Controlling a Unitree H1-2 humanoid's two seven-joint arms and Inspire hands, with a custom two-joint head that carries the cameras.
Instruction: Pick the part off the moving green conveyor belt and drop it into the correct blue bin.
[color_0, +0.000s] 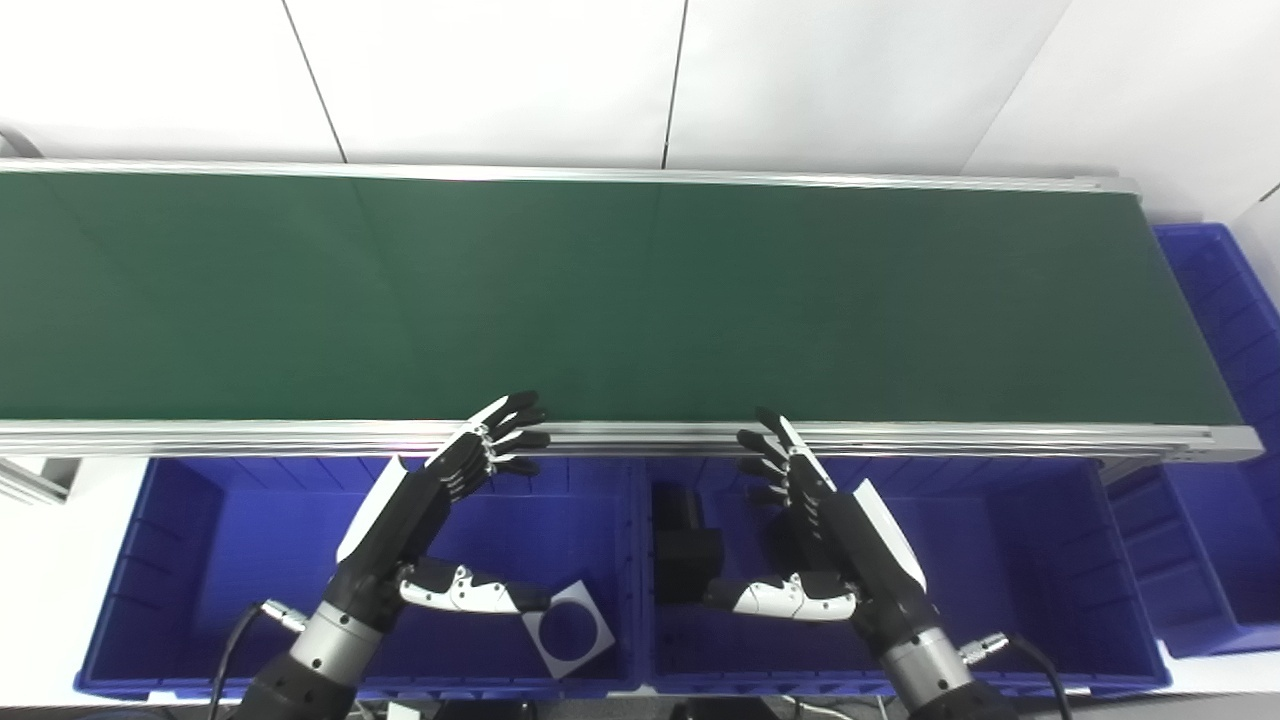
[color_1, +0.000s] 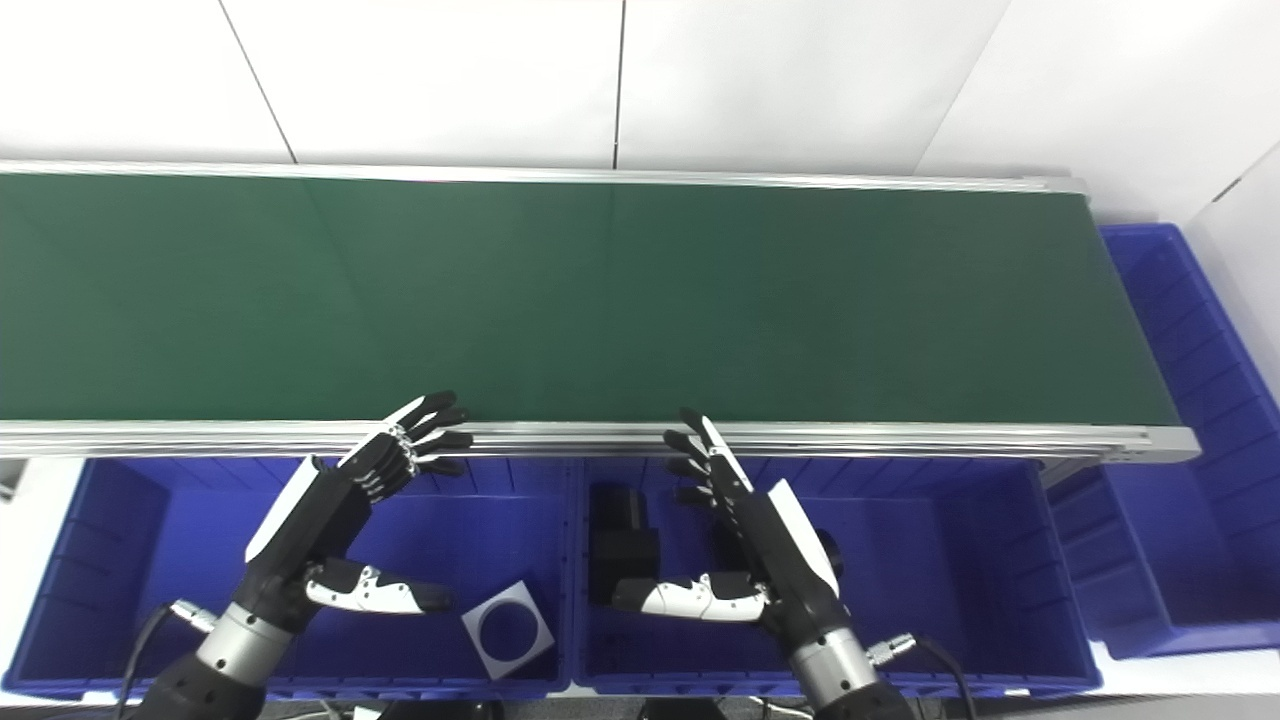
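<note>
The left hand (color_0: 420, 520) hovers over the left blue bin (color_0: 180, 560), fingers spread apart and thumb out, holding nothing. A grey square plate with a round hole (color_0: 568, 628) lies on that bin's floor, just beside the thumb tip. Behind both bins runs the green conveyor belt (color_0: 600, 290), with no part visible on it. The right hand (color_0: 835, 545) hangs over the right blue bin (color_0: 1040, 560), likewise splayed and empty. Black block-shaped parts (color_0: 685, 540) sit in that bin, left of the hand. A third blue bin (color_0: 1225, 420) stands past the belt's right end.
</note>
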